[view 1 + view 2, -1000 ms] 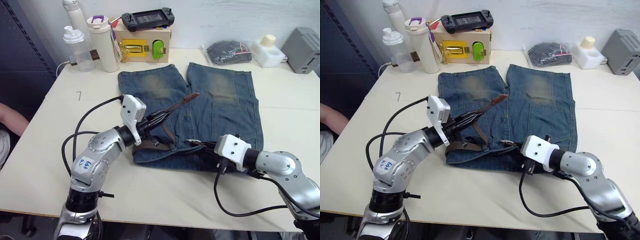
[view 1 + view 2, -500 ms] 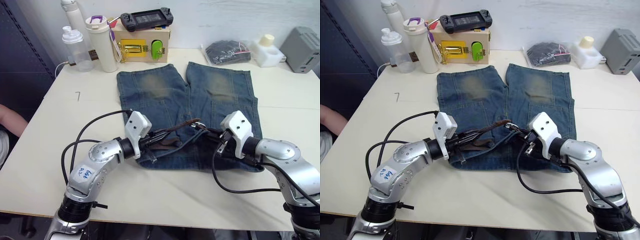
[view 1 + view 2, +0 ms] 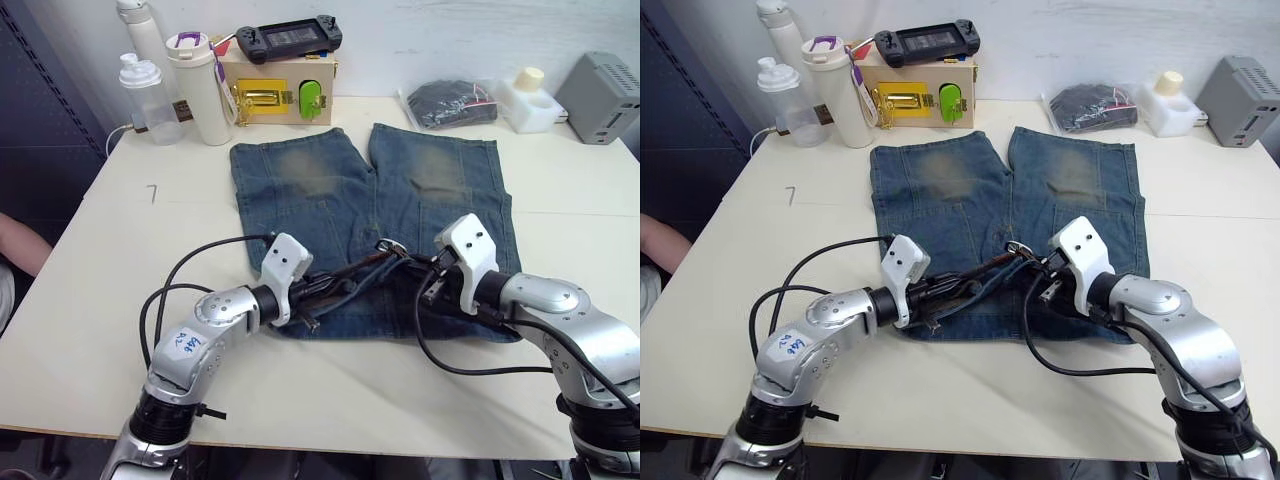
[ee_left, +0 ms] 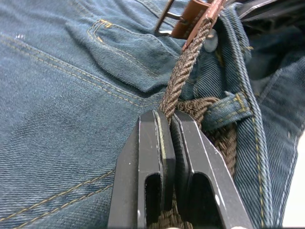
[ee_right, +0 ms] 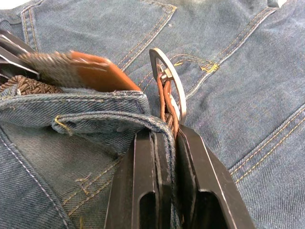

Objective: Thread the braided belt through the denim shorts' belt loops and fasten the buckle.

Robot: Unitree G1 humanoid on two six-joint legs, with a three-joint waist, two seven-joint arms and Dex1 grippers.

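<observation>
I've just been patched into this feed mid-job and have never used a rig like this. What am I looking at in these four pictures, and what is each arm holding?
The two wide pictures come from cameras on a humanoid robot's head, looking down over its two arms at a table. The two close-ups come from a camera on each wrist, looking along that arm's black jaws.

The denim shorts lie flat on the table, waistband toward the robot. The left gripper is shut on the braided belt, whose strap passes under a belt loop. The right gripper is shut on the waistband edge, right beside the silver buckle. The belt's brown leather tip points toward the buckle, not yet through it.

At the far edge stand bottles, a box with a game controller on it, and a grey device.
</observation>
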